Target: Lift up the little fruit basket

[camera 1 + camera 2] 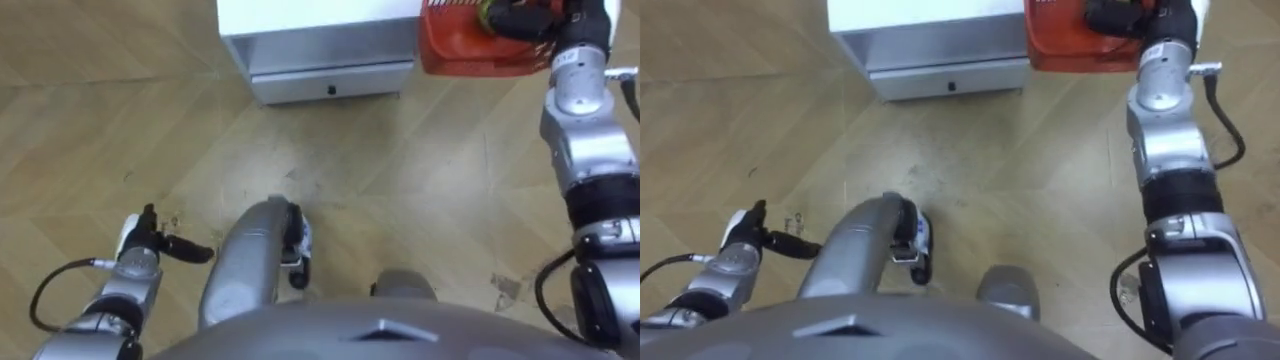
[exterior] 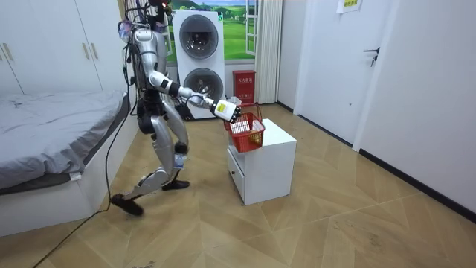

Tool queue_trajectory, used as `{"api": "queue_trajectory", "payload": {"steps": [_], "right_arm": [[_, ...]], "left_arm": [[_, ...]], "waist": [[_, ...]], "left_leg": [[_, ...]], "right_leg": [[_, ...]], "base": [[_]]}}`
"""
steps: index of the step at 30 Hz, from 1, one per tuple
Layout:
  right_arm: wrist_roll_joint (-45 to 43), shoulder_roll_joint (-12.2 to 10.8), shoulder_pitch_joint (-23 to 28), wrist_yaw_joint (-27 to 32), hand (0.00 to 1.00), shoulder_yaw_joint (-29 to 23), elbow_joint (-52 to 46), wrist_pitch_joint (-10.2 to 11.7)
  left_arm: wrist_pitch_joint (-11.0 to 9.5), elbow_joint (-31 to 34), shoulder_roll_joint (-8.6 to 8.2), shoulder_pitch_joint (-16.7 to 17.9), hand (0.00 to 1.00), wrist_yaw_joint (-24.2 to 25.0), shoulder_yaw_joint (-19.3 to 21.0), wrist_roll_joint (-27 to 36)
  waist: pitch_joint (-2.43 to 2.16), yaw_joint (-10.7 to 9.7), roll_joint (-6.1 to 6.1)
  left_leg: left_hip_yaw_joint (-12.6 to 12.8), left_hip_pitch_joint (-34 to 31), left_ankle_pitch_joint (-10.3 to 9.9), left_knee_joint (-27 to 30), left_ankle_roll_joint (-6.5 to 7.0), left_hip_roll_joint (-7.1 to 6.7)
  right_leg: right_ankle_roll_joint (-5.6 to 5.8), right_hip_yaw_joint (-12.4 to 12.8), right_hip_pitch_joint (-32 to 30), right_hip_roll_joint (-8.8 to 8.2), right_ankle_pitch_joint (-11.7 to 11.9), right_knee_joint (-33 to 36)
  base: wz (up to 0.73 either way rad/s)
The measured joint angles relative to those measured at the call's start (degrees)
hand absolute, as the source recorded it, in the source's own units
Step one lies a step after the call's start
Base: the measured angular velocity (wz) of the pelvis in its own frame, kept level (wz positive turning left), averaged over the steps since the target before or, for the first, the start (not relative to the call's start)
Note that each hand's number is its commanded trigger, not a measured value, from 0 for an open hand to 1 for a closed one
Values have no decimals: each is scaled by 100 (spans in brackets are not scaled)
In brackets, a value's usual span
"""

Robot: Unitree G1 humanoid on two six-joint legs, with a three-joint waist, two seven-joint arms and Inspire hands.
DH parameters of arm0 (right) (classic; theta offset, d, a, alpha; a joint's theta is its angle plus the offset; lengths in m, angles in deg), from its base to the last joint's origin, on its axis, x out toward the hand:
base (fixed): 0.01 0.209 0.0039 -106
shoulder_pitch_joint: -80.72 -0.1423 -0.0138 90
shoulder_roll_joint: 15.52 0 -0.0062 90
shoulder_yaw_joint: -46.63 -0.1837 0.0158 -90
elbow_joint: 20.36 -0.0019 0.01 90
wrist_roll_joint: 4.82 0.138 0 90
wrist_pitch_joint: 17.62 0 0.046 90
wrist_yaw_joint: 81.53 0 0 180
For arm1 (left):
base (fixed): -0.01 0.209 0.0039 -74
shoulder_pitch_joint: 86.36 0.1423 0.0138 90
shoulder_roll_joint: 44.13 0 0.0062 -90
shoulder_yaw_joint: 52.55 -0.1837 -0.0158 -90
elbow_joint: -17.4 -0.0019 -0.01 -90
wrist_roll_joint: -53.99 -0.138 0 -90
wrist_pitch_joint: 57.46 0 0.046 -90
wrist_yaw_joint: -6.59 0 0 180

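The right hand (image 1: 530, 18) is set over the fruit basket (image 1: 460, 55), far right; it is closed on the handle; the lift should be kept level.

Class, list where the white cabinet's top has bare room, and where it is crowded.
Bare: the cabinet top on the robot's left of the red basket. Crowded: nowhere; the basket hangs from the right hand.
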Motion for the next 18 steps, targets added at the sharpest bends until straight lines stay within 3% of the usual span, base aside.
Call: {"api": "queue_trajectory", "payload": {"steps": [1, 3, 4, 5, 6, 7, 8, 9, 10, 11, 12, 14, 18], "right_arm": [[2, 0, 50, -5, 100, 0, -6, 1], [-1, -2, 477, -6, 100, 1, -298, 9], [-1, -2, 560, 2, 100, 1, -387, 14], [4, 10, 708, 8, 100, 0, -504, 61], [65, -1, 783, 0, 100, 10, -603, 72], [109, -12, 789, -1, 100, 17, -656, 72], [209, -71, 809, 6, 100, 20, -739, 72], [247, -94, 827, 20, 100, 11, -819, 72], [246, -84, 825, 15, 100, 8, -875, 73], [240, -101, 822, 0, 100, 12, -969, 80], [229, -166, 879, -63, 100, 28, -1096, 81], [91, -170, 958, -143, 100, 14, -1377, 81], [-8, -175, 964, -208, 100, 16, -1863, 111]], "left_arm": [[-16, 1, -11, 6, 0, 1, 0, 1], [-104, 22, -12, 12, 0, 2, -4, 18], [-124, 21, -23, 15, 0, 3, -4, 19], [-147, 17, -96, 44, 0, 1, 37, 35], [-184, 90, -159, 189, 0, 3, 80, 65], [-213, 107, -202, 278, 0, 1, 138, 84], [-245, 125, -219, 440, 0, 2, 164, 115], [-229, 135, -241, 561, 0, 4, 182, 112], [-210, 150, -258, 611, 0, 4, 203, 112], [-143, 197, -273, 692, 0, 4, 270, 103], [-79, 194, -285, 877, 0, -1, 375, 101], [30, 205, -294, 1030, 0, 5, 379, 61], [227, 378, -331, 1280, 0, 8, 517, -53]], "waist": [[-22, -2, 47], [-37, -93, 58], [-30, -98, 42], [-19, -118, 34], [-38, -21, 3], [-27, 22, 8], [20, -8, -52], [9, -27, -95], [3, -27, -123], [6, 29, -188], [-22, 41, -271], [-17, 41, -300], [-1, 85, -264]], "left_leg": [[-76, 178, 46, -195, -45, 42], [-197, 744, 273, -774, -194, 185], [-200, 852, 278, -834, -205, 219], [-197, 1013, 308, -910, -298, 301], [-171, 1238, 425, -1215, -474, 402], [-164, 1334, 476, -1376, -557, 455], [-139, 1318, 557, -1473, -610, 542], [-144, 1289, 652, -1878, -605, 511], [-132, 1230, 874, -2186, -599, 511], [-79, 1178, 1371, -2439, -538, 523], [-67, 1357, 1444, -2581, -547, 543], [-123, 1520, 1444, -2692, -548, 541], [-131, 1804, 1441, -2779, -552, 471]], "right_leg": [[6, -130, -87, 6, -100, -295], [-40, -530, -164, 36, -104, -2030], [-66, -574, -174, 99, -15, -2504], [-109, -574, -153, 161, 242, -2787], [-239, -594, 89, 316, 344, -3127], [-303, -611, 203, 423, 445, -3311], [-377, -565, 482, 575, 606, -3747], [-405, -542, 677, 629, 712, -4055], [-408, -559, 738, 672, 743, -4181], [-421, -574, 826, 750, 756, -4314], [-402, -674, 1007, 781, 842, -4557], [-386, -893, 1285, 813, 933, -4953], [-370, -1095, 1717, 820, 1006, -5339]], "base": [[-17], [18], [30], [-6], [-24], [-32], [-4], [14], [0], [0], [8], [18], [3]]}}
